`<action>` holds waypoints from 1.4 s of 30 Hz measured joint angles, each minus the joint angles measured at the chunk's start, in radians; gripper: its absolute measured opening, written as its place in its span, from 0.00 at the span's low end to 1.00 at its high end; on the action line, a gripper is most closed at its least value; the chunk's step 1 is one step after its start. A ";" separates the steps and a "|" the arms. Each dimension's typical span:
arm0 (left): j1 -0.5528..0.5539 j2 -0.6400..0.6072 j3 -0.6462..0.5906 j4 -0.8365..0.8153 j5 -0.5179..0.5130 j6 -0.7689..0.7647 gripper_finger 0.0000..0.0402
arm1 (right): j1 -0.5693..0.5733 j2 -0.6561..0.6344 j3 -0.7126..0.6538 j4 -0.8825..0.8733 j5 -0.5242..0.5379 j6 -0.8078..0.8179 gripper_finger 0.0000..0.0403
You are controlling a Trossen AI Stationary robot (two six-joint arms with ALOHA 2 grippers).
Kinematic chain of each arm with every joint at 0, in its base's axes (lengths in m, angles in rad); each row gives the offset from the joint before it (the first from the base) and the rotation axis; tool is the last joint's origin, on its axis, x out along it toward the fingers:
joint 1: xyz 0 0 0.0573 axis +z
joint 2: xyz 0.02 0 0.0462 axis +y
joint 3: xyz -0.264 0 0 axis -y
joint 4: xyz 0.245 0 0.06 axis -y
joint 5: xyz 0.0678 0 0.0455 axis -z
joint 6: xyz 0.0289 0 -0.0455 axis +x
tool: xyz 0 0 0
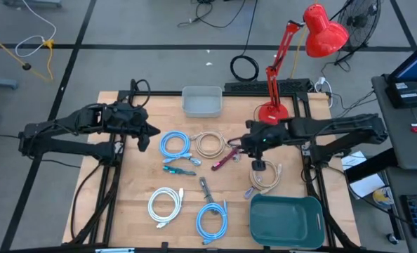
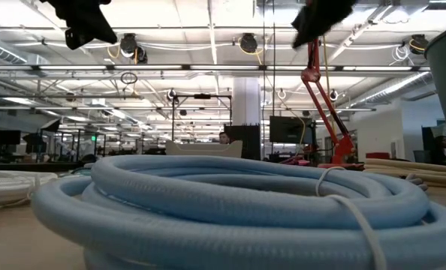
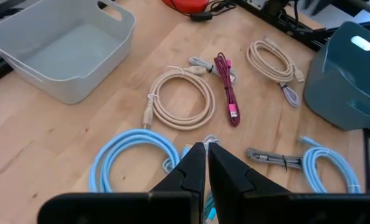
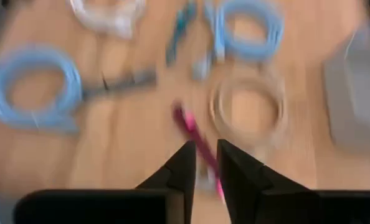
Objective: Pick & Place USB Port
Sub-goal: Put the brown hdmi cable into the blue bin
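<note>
High view: the right gripper (image 1: 238, 146) hangs over the middle of the counter (image 1: 142, 186), just beside the pink cable (image 1: 224, 159), which lies on the wood right of the beige coil (image 1: 210, 144). I judge this to be the reach-and-grasp step: the pink cable is the likely target, not yet held. The left gripper (image 1: 144, 133) waits left of the beige coil, near the counter's left edge. The grey bin (image 1: 201, 102) sits behind the coil, the green bin (image 1: 286, 218) well in front and to its right.

Low view: a light blue coil (image 2: 230, 202) fills the frame. Both arms show only as dark shapes at the top. The pink cable is mostly hidden here.

Left wrist view: this arm's own fingers (image 3: 191, 171) are pressed together with nothing between them. It gives the clearest sight of the pink cable (image 3: 227, 87), folded in a bundle and lying free just right of the beige coil (image 3: 180, 98), beside a thin grey cable.

Right wrist view: blurred. The fingers (image 4: 184, 165) stand slightly apart, empty, with the pink cable (image 4: 194, 137) directly beyond the gap. Only here does that alignment show.

Next, I judge, the fingers need to spread wider, drop straight over the bundle, close across it, then carry it to a bin. Which bin, the pictures do not tell.
</note>
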 joint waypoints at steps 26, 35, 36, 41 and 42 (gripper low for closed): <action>-0.021 0.001 0.000 0.000 0.000 -0.010 0.05 | 0.035 0.030 -0.296 -0.117 0.023 0.126 0.44; -0.021 0.001 0.000 0.000 0.000 -0.030 0.05 | 0.035 0.031 -0.466 0.092 0.023 0.139 0.44; -0.021 0.001 0.000 0.000 0.000 -0.030 0.05 | 0.035 0.031 -0.477 0.096 0.023 0.145 0.44; -0.021 0.001 0.000 0.000 0.006 -0.033 0.05 | 0.035 0.031 -0.513 0.099 0.023 0.148 0.44; -0.021 0.001 0.000 0.000 0.006 -0.033 0.05 | 0.035 0.031 -0.518 0.100 0.023 0.148 0.44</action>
